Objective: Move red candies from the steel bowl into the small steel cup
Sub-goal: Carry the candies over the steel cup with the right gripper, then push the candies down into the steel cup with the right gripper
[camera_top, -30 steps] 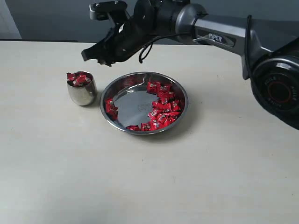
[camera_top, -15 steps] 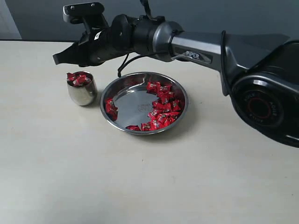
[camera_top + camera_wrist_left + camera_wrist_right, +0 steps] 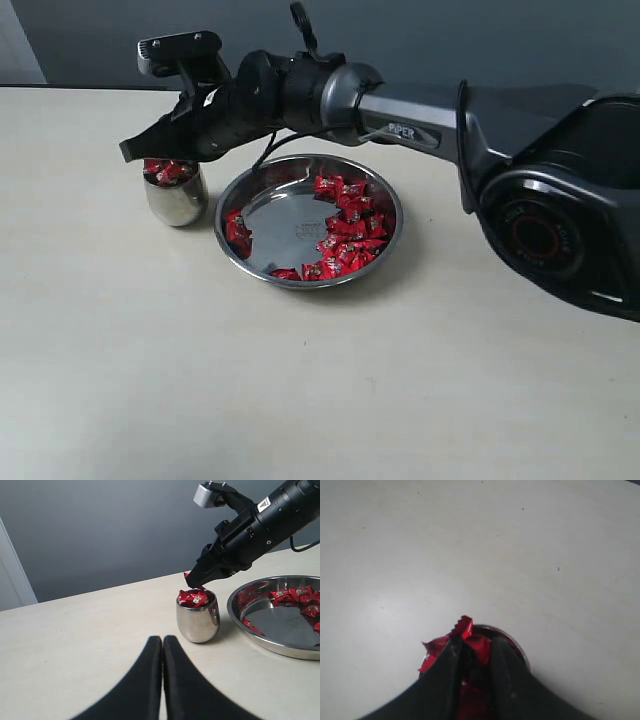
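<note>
One candy [image 3: 465, 627] in tool [image 3: 129, 152] above cup [image 3: 177, 200]

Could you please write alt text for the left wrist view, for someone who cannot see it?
The right gripper pinches a red candy just above the small steel cup, which is heaped with red candies, on a pale table. The steel bowl, holding more candies, sits beside it; the left gripper, shut, fills the foreground.

table [image 3: 300, 400]: pale beige | wall [image 3: 100, 530]: dark grey | panel [image 3: 12, 580]: white
</note>
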Available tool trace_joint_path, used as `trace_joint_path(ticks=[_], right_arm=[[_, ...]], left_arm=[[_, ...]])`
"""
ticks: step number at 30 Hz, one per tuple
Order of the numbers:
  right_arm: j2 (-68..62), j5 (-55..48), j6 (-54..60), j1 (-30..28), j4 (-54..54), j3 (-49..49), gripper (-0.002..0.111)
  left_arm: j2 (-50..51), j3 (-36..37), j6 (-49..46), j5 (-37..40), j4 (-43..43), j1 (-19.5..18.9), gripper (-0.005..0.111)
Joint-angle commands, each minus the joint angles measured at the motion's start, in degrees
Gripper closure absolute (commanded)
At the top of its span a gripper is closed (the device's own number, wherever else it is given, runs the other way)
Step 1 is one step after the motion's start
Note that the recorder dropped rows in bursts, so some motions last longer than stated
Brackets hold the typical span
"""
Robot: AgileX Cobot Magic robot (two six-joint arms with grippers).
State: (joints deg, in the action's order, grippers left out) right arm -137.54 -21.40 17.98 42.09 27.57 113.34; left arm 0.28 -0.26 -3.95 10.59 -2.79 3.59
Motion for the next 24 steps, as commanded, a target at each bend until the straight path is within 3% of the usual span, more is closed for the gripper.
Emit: trace_joint_path(ticks=[1, 24], right_arm=[[-0.88, 0.11, 0.5, -0.04, 0.2, 0.14, 0.109], [-0.99, -1.96, 0.5, -0.04, -0.52, 0.14, 0.109]], left_arm=[[-0.28, 0.26, 0.11, -0.21, 0.33, -0.03, 0.105], [-0.28, 0.26, 0.11, -0.32, 0.33, -0.03, 0.105]])
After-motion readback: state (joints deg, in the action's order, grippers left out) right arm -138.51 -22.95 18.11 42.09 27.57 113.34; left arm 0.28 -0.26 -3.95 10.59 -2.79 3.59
